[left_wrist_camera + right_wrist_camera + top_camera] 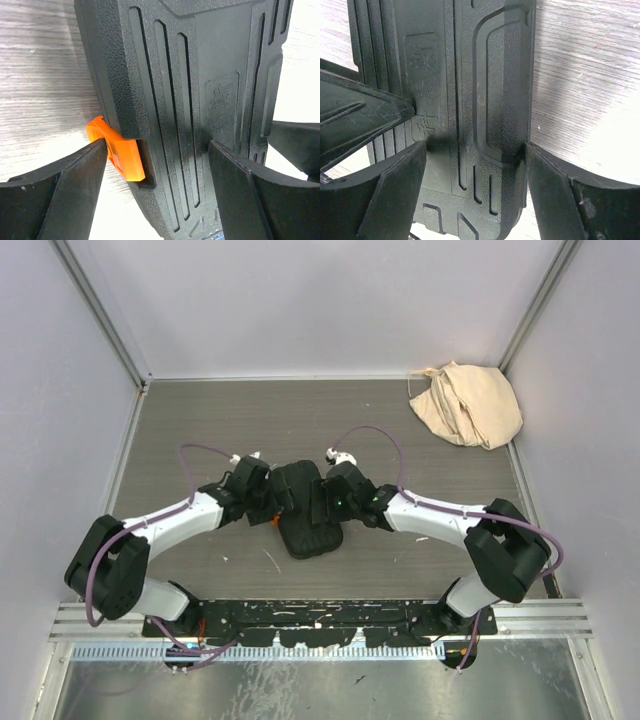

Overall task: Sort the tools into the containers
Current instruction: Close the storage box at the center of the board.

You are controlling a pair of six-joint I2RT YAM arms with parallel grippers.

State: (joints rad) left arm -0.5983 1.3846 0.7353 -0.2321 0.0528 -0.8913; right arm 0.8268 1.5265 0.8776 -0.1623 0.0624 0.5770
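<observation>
The black clamshell tool case point(305, 520) lies shut on the table between both arms, ribbed lid up. Its orange latch point(122, 157) sticks out at the left edge. My left gripper point(159, 147) is open over the case's left side; its left finger point(75, 185) touches the latch and the other finger stands over the lid point(200, 75). My right gripper point(475, 147) is open and straddles the case's right side point(495, 75), with its right finger point(555, 190) against the case's edge. From above, the left gripper point(262, 492) and right gripper point(332, 498) flank the case. No loose tools show.
A beige cloth bag point(465, 405) lies crumpled at the far right corner. Grey walls with metal posts close in the table on the left, back and right. The other arm's finger shows at the edge of each wrist view.
</observation>
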